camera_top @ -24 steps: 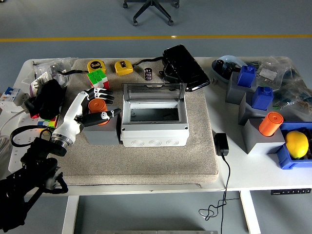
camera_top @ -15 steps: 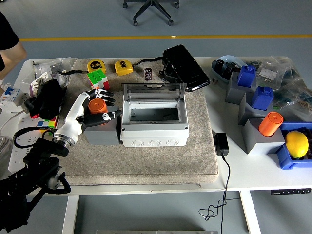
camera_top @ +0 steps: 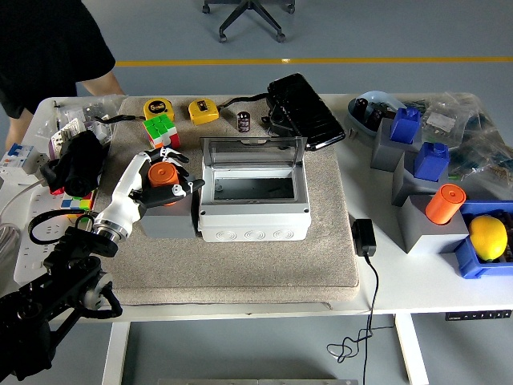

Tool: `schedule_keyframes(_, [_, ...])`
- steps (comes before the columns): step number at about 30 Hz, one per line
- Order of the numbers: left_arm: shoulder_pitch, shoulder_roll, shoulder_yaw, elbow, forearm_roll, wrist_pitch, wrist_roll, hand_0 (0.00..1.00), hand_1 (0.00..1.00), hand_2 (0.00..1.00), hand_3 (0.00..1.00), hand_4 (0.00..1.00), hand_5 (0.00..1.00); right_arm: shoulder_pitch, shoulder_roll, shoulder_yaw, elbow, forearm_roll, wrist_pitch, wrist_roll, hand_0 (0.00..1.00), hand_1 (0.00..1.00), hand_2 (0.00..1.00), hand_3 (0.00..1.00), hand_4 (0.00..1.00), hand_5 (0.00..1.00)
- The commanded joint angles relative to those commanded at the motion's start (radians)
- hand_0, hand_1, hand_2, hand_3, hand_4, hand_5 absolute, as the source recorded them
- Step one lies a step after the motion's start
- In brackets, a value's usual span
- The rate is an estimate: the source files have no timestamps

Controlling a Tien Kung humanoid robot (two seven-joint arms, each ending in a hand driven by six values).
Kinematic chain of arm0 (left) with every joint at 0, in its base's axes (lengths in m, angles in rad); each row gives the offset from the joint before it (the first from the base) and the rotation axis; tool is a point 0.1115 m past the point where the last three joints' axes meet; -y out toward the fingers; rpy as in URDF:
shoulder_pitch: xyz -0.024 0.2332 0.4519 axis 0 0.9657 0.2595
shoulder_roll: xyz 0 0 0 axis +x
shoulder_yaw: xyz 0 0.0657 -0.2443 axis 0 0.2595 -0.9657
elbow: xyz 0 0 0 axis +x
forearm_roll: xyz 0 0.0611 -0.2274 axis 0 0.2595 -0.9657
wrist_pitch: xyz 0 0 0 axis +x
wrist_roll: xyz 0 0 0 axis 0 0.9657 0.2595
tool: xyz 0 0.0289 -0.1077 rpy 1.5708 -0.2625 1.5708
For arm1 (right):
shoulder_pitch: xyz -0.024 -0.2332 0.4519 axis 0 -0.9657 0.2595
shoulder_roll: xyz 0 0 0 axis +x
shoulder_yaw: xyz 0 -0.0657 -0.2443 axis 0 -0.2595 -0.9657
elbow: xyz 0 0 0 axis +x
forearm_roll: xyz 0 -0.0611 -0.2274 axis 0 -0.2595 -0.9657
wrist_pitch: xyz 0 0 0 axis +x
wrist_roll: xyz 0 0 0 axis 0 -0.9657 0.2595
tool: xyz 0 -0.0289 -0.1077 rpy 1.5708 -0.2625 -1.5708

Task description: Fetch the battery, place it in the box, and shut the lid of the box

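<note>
Battery (camera_top: 161, 174), the orange one, stands in its grey holder (camera_top: 166, 216) just left of the open box (camera_top: 253, 210). Your left hand (camera_top: 164, 178) has its fingers curled around it, so you are fetching. Next, lift it straight up, then carry it right, over the box wall.

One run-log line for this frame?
left hand: closed around orange battery on grey holder | box: lid open, empty | right hand: out of view | person: far left
</note>
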Motion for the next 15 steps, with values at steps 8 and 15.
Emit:
schedule_keyframes(8, [-0.009, -0.003, 0.013, 0.01, -0.017, 0.009, -0.009, 0.019, 0.111, 0.261, 0.249, 0.927, 0.002, 0.0, -0.001, -0.003, 0.001, -0.003, 0.0, 0.0, 0.715, 0.68, 0.683, 0.649, 0.998, 0.573])
schedule_keyframes(15, [-0.014, -0.006, 0.019, 0.006, -0.013, 0.001, -0.006, 0.002, 0.017, 0.088, 0.151, 0.906, 0.002, -0.001, 0.0, -0.005, 0.002, -0.004, -0.004, 0.006, 0.715, 0.679, 0.683, 0.647, 0.998, 0.572])
